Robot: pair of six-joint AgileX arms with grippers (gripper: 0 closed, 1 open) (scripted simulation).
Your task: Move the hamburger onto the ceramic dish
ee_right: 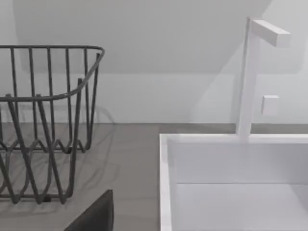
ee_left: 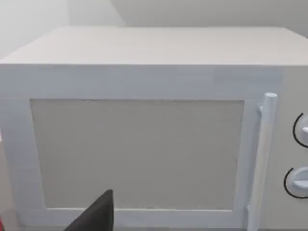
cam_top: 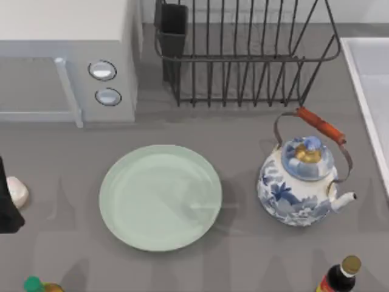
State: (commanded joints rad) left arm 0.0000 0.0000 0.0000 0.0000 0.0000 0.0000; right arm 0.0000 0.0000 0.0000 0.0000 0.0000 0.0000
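No readable text, label or number anywhere — neither on appliances nor bottles.

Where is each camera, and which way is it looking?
Top view: above the table, looking down at the ceramic dish, teapot, hamburger; a dark left-arm part at the left edge.
Left wrist view: faces the microwave; a dark finger shows.
Right wrist view: faces the rack and sink.
Shared with top: microwave, rack.
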